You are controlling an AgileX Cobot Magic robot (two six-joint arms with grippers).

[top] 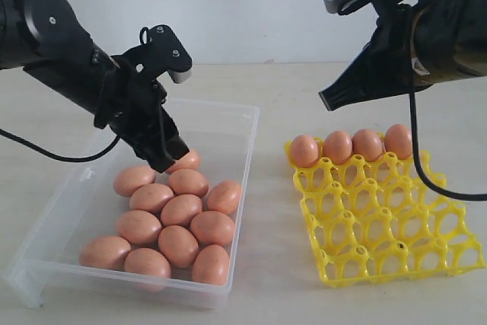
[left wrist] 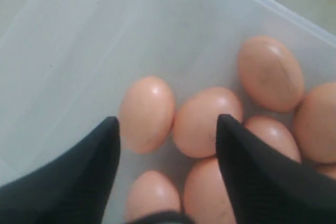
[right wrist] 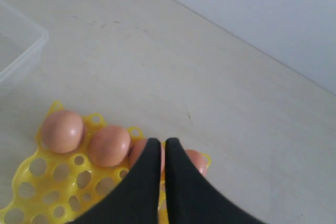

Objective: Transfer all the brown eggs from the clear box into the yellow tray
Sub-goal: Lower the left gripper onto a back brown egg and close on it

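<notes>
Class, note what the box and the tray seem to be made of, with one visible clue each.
The box: probably clear plastic, faintly frosted; the table shows through its walls. The tray: probably moulded plastic, glossy bright yellow; its thin lattice catches highlights.

Sixteen brown eggs [top: 181, 210], one clear box [top: 215, 122], one yellow tray [top: 396, 243].

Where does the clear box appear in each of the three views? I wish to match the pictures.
Exterior view: the clear box lies at the lower left, below the left gripper, holding brown eggs.
Left wrist view: its pale floor fills nearly the whole picture.
Right wrist view: only one corner shows at the picture's edge, apart from the yellow tray.
Shared landmark: the box's clear rim.
</notes>
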